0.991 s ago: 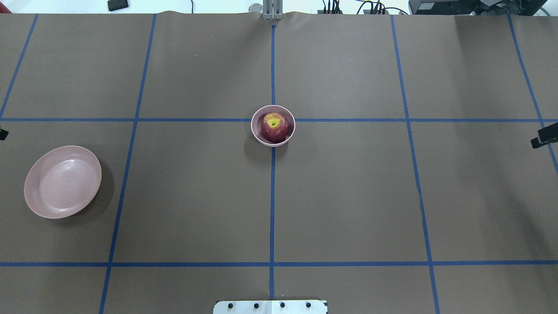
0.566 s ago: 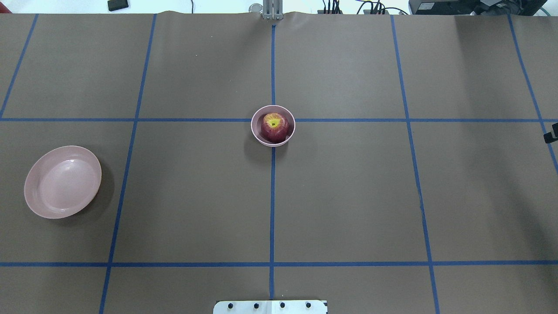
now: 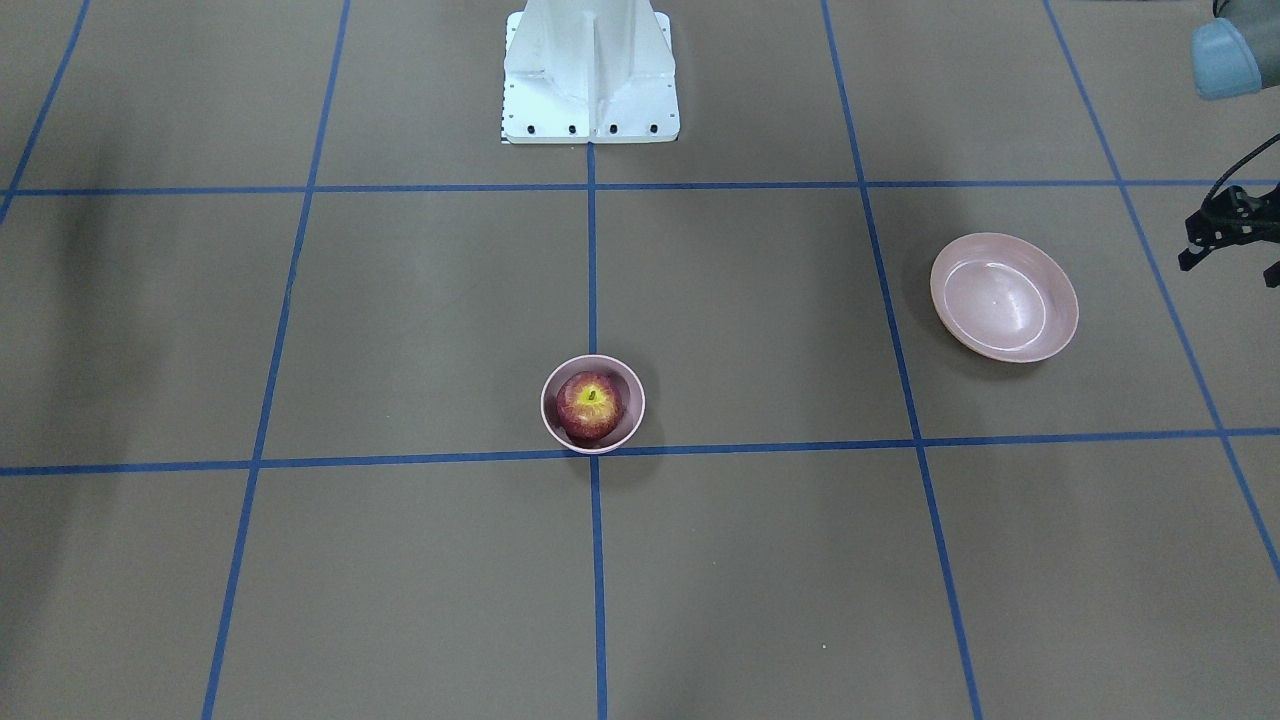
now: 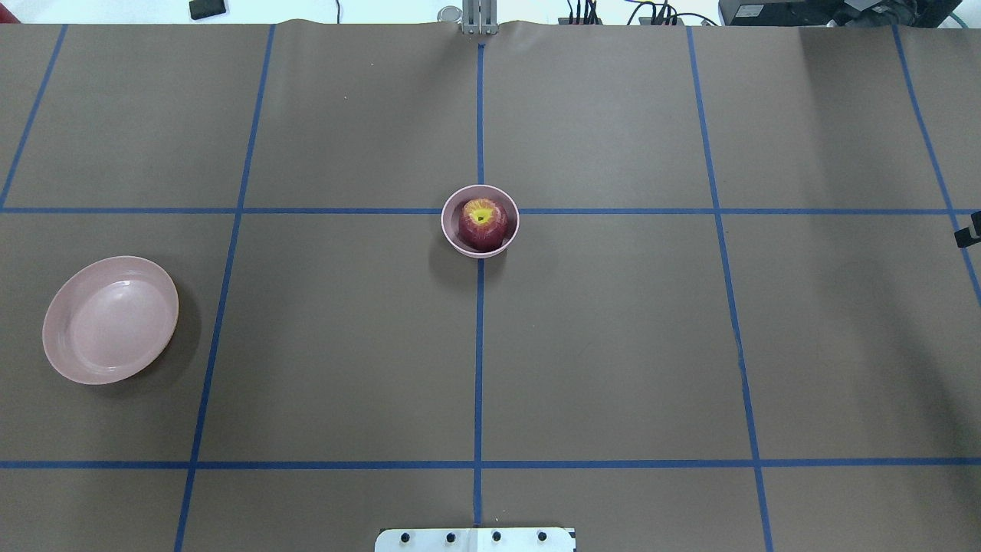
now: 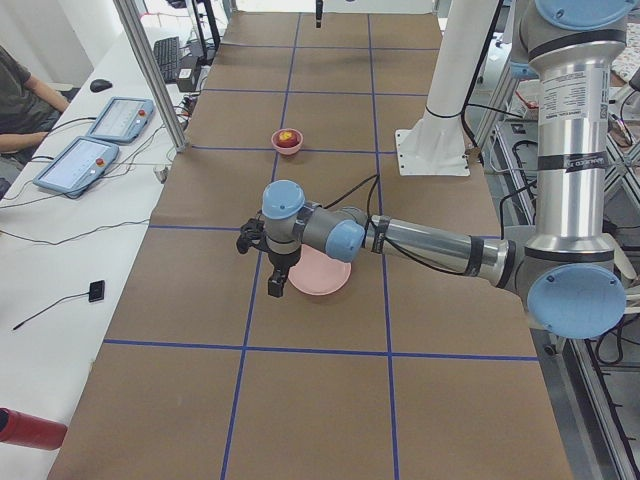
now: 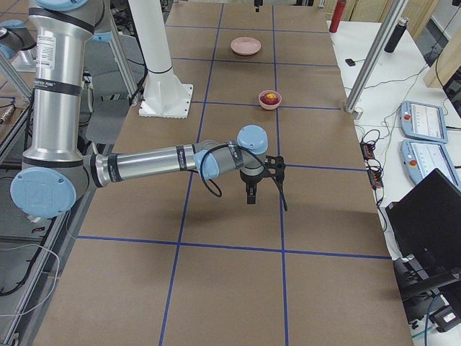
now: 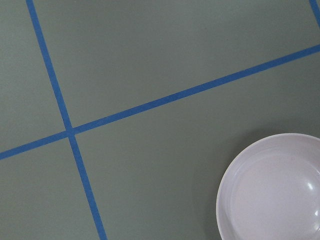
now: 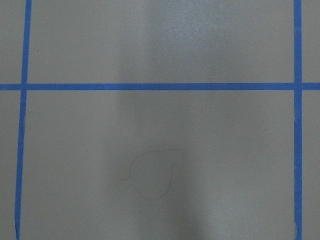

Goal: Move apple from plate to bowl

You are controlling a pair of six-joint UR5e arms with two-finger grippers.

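Observation:
The dark red apple (image 4: 483,224) with its yellow stem patch sits inside the small deep pink bowl (image 4: 447,222) at the table's centre; both also show in the front view, apple (image 3: 590,405) and bowl (image 3: 634,386). The wide pink plate (image 4: 111,320) lies bare at the overhead view's left and shows in the left wrist view (image 7: 270,190). My left gripper (image 5: 274,284) hangs beside the plate's outer edge, only partly in the front view (image 3: 1230,230). My right gripper (image 4: 969,230) is a sliver at the far right edge, far from the bowl (image 6: 250,193). Both grippers are open.
Blue tape lines (image 4: 479,345) divide the brown table into squares. The white robot base (image 3: 590,70) stands at the near middle edge. Control tablets (image 5: 75,165) and a seated person lie beyond the table's far side; a laptop (image 6: 432,216) stands there too.
My right gripper has shifted only slightly toward the overhead view's right edge. My left gripper's tip has left the view's left edge. Apple, bowl and plate have not moved.

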